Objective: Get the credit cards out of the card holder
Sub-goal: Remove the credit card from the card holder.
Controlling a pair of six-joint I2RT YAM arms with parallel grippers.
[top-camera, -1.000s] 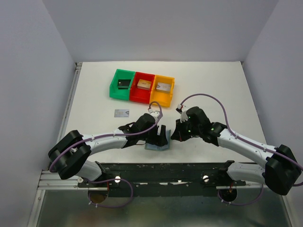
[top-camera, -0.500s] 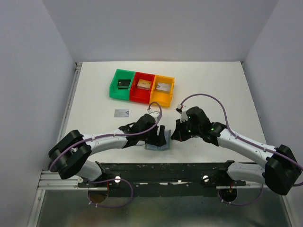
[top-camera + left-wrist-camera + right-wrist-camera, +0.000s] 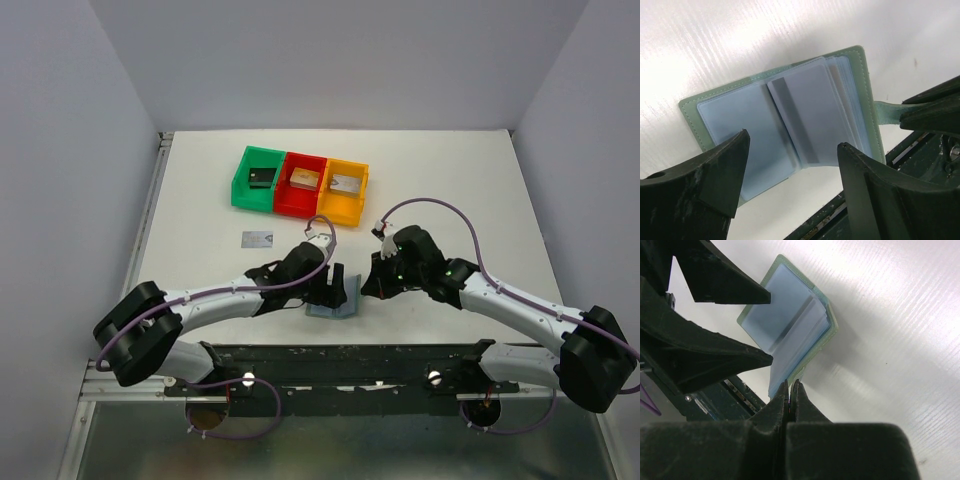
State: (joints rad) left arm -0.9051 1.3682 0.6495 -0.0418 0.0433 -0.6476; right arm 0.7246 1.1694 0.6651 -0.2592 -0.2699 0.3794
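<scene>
The card holder [image 3: 331, 303] lies open near the table's front edge, with the green cover outside and pale blue-grey pockets inside. In the left wrist view the card holder [image 3: 765, 125] shows a dark strip through its middle leaf. My left gripper [image 3: 792, 142] is open and hovers over the pockets, touching nothing; it also shows in the top view [image 3: 335, 282]. My right gripper [image 3: 790, 385] is shut on the holder's side tab [image 3: 887, 112] and holds that side up. One silvery-grey credit card [image 3: 258, 238] lies flat on the table to the left.
Green [image 3: 242, 186], red [image 3: 287, 196] and orange [image 3: 341, 203] bins stand in a row behind, each with a flat card inside. The black base rail [image 3: 340, 360] runs just in front of the holder.
My left arm has shifted slightly left and its open gripper has moved a little over the holder. The right gripper and the holder have stayed put.
</scene>
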